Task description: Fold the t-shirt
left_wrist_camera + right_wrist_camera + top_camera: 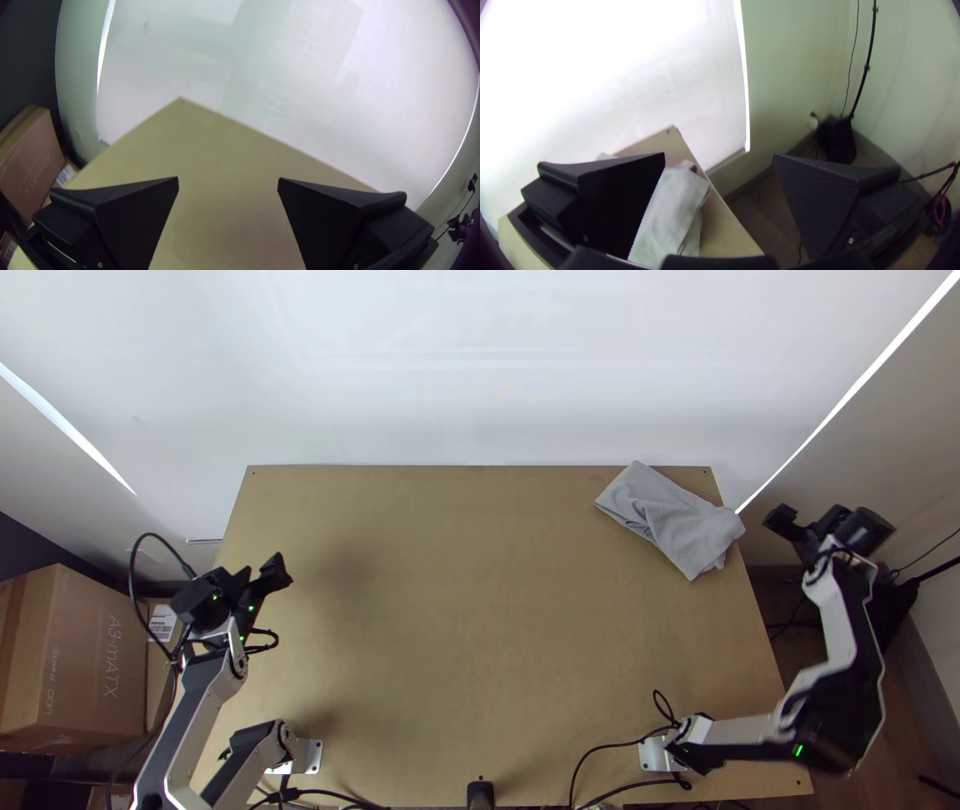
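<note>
The left gripper [228,180] is spread wide and empty; the right gripper [719,156], likewise parted and unloaded, is held past the right edge. At the table's [450,620] far right corner, the creased, loosely folded t-shirt [675,520] is best smoothed by light, flat presses.

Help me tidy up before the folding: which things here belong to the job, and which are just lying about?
For the job:
T-shirt, rumpled near the table's far right corner
Left gripper, open
Right gripper, open
Table, as the work surface

Lying about:
Big box, left of the table
Black thing on the floor, by the wall
</note>
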